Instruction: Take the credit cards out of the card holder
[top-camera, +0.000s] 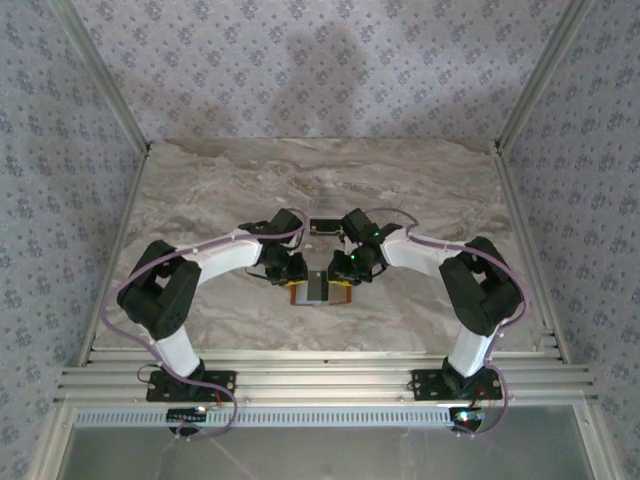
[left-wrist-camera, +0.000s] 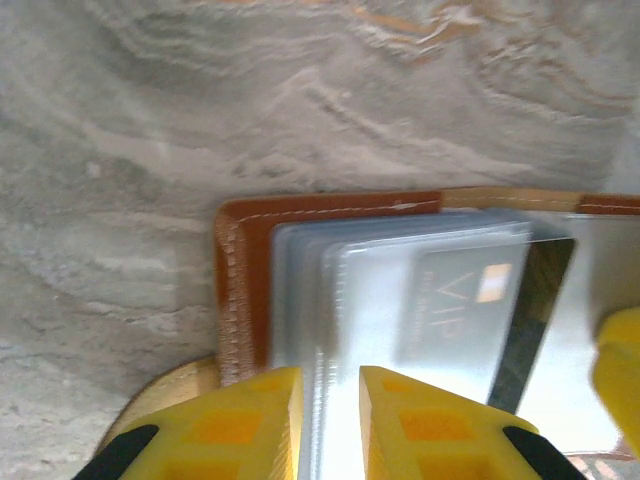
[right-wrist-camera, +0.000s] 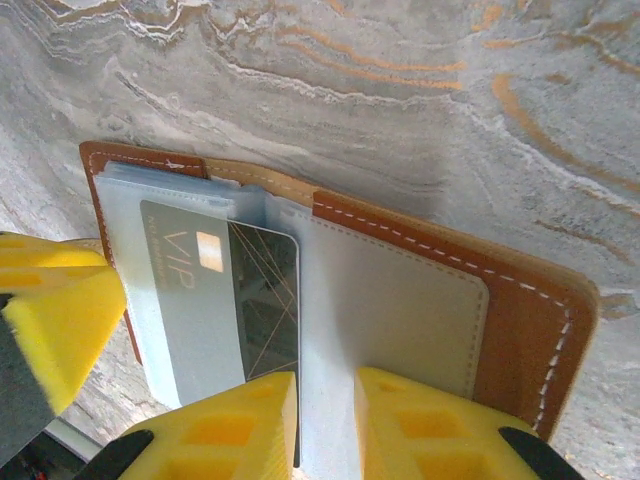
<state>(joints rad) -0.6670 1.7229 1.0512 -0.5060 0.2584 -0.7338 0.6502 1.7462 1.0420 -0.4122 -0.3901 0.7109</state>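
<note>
Setup: card holder (top-camera: 322, 291) lies open on the desk (top-camera: 420, 190), midway between the two arms; orange-brown cover down, pale inner face up. On one half the credit cards (right-wrist-camera: 205, 290) sit in the clear sleeves (left-wrist-camera: 300, 300); the top one, marked VIP, looks grey through the plastic, its dark end bare; none is out yet.

State, left end effector (left-wrist-camera: 330, 425): narrow, fingers astride the sleeve edge, pinching nothing. State, right end effector (right-wrist-camera: 325, 430): narrow, still open over the pale flap on the other half.

Judgement: right should pin the holder flat; left should shift to the bare card end, take the card alone, and pull along the sleeve's plane. Risks: the sleeve drags with it; the holder lifts; two cards come together.
</note>
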